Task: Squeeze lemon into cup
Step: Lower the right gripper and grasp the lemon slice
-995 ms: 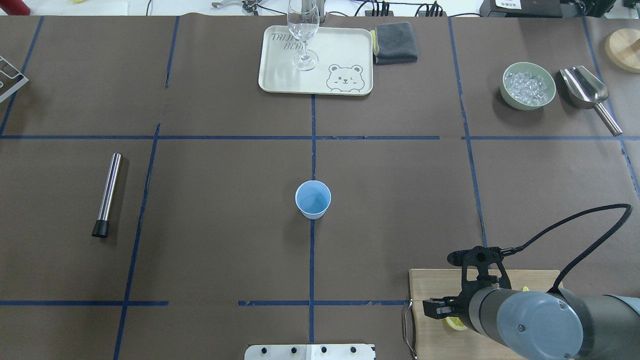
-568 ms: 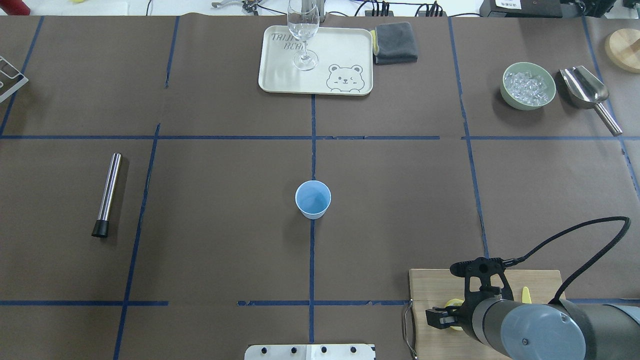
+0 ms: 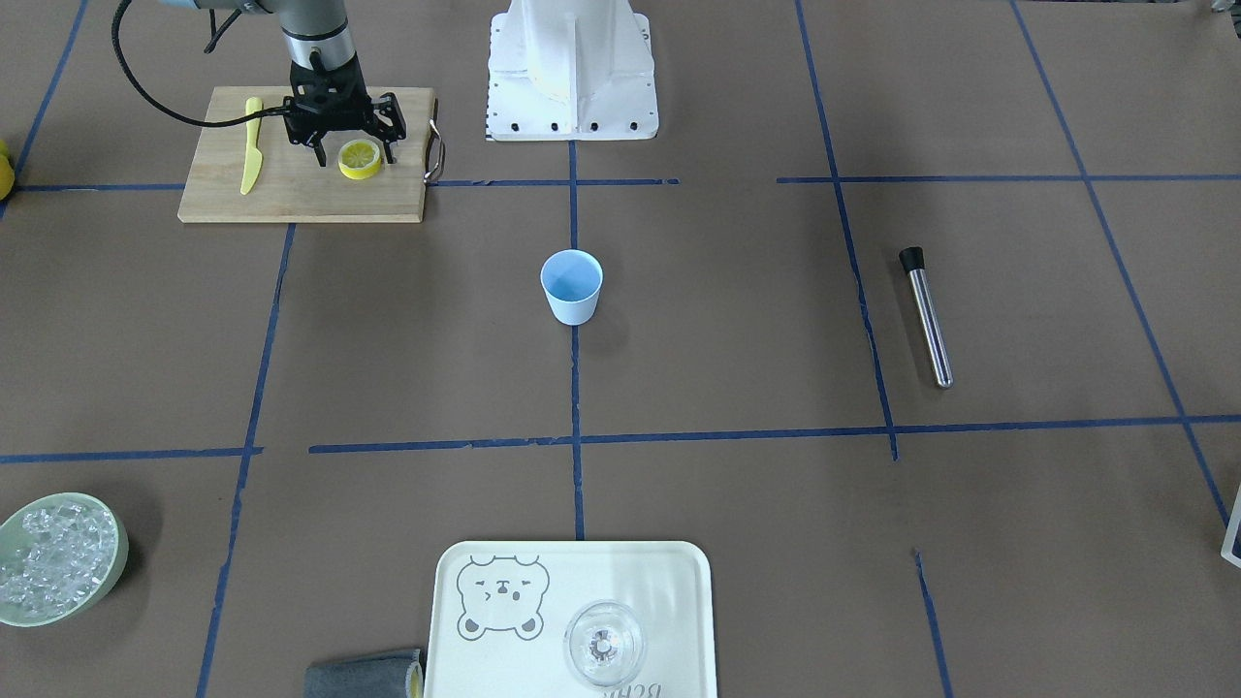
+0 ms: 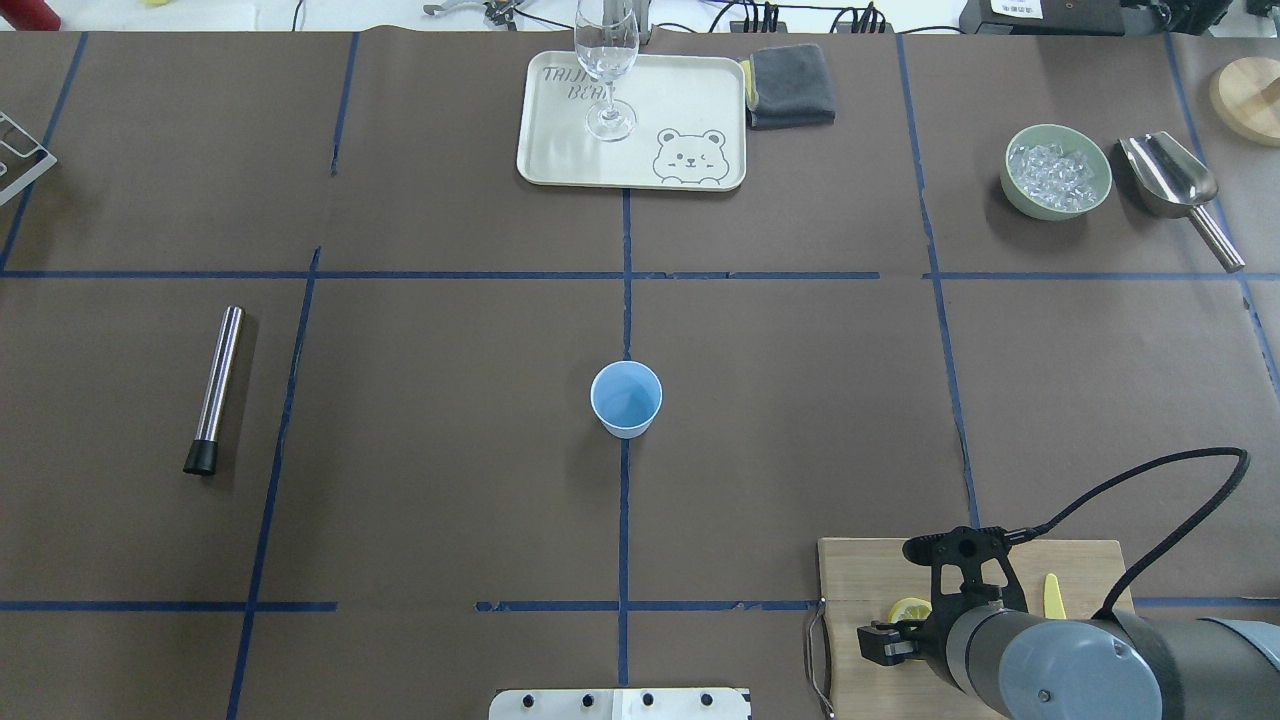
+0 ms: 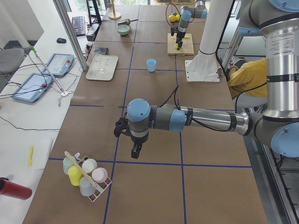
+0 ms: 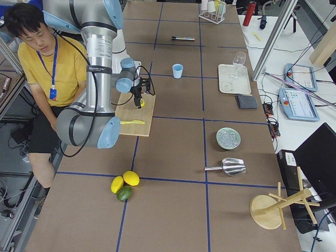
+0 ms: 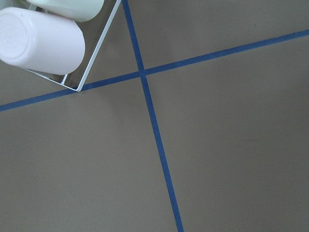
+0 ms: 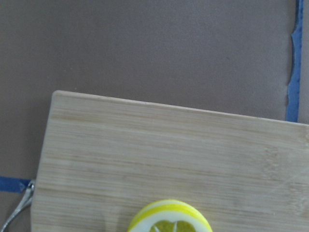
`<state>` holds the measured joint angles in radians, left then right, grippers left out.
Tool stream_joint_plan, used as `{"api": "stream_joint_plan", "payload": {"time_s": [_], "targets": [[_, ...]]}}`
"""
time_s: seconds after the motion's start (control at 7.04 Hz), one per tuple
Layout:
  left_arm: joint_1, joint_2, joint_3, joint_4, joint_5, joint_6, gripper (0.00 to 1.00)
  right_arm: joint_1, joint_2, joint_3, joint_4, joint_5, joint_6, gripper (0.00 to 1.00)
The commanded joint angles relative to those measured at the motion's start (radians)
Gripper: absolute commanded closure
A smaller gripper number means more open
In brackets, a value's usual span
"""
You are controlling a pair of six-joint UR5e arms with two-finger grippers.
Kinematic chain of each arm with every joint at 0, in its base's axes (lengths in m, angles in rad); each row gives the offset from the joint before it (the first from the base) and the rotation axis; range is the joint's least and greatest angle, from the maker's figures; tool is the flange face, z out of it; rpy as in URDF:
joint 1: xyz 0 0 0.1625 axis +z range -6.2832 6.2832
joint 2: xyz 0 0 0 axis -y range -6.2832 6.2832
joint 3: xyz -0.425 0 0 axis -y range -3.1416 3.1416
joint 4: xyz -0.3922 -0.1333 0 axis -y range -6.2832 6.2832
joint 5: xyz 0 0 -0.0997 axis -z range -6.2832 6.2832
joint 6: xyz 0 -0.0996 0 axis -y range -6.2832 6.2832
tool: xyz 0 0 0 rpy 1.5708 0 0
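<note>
The lemon (image 3: 360, 159) is a round yellow slice with a pale segmented face. It lies on a wooden cutting board (image 3: 301, 199) at the robot's near right. It also shows in the overhead view (image 4: 908, 609) and the right wrist view (image 8: 170, 218). My right gripper (image 3: 355, 153) is open low beside the lemon, which is not between its fingers. The light-blue cup (image 3: 571, 286) stands upright and empty at the table's middle (image 4: 626, 398), far from both grippers. My left gripper (image 5: 136, 150) hangs high over the table's left end; I cannot tell whether it is open or shut.
A yellow knife (image 3: 251, 145) lies on the board beside the gripper. A steel muddler (image 4: 213, 390) lies at the left. A tray (image 4: 690, 100) with a clear glass (image 4: 606, 60), a grey cloth (image 4: 790, 85), a bowl of ice (image 4: 1056, 170) and a scoop (image 4: 1175, 185) stand far back. A rack of cups (image 5: 84, 175) stands near the left gripper.
My right arm has shifted a little toward the robot's edge of the board and looks lower. The lemon now shows on the far side of the gripper finger. The cup has not moved.
</note>
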<state>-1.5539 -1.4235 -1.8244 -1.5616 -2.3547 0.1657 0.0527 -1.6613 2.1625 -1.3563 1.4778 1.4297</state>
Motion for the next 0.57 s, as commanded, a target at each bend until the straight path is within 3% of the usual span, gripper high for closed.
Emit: {"api": "stream_joint_plan", "payload": {"time_s": [0.0, 0.14, 0.28, 0.43], "targets": [[0.000, 0.000, -0.003, -0.002, 0.000, 0.000, 0.00, -0.001, 0.005, 0.000, 0.000, -0.001, 0.012, 0.41], [0.000, 0.000, -0.009, 0.001, 0.000, -0.002, 0.00, -0.001, 0.005, 0.002, 0.015, -0.001, 0.043, 0.73], [0.000, 0.000, -0.009, 0.000, 0.000, -0.002, 0.00, 0.001, -0.008, 0.000, 0.070, -0.001, 0.044, 0.99], [0.000, 0.000, -0.010, 0.000, 0.000, -0.002, 0.00, 0.001, -0.009, 0.000, 0.072, -0.002, 0.044, 1.00]]}}
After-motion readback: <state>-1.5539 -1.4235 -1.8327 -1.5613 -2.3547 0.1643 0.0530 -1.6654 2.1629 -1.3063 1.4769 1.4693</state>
